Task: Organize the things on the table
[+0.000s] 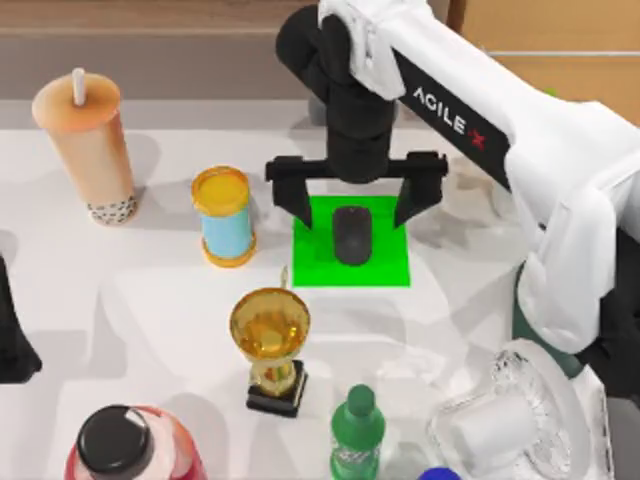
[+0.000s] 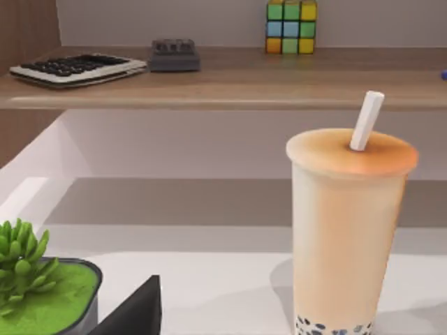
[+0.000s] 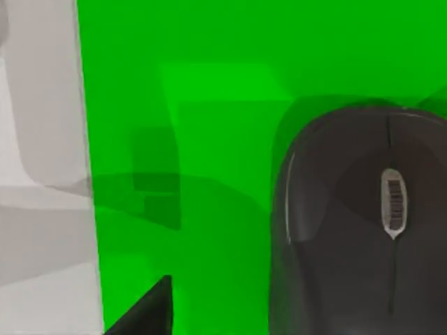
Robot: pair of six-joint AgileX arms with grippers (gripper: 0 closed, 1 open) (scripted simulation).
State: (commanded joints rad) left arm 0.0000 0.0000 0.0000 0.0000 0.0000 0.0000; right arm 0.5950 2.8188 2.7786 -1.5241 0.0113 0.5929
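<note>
right hand spread wide open above black mouse, mouse lying on green mat mid desk, bubble tea cup far left, left arm parked at left edge

A tall bubble-tea cup with a white straw stands upright on the white tabletop. Near it sits a potted green plant. A dark wedge, perhaps part of the left tool, shows beside the plant. Behind, a wooden shelf holds a keyboard and a colour cube.
</note>
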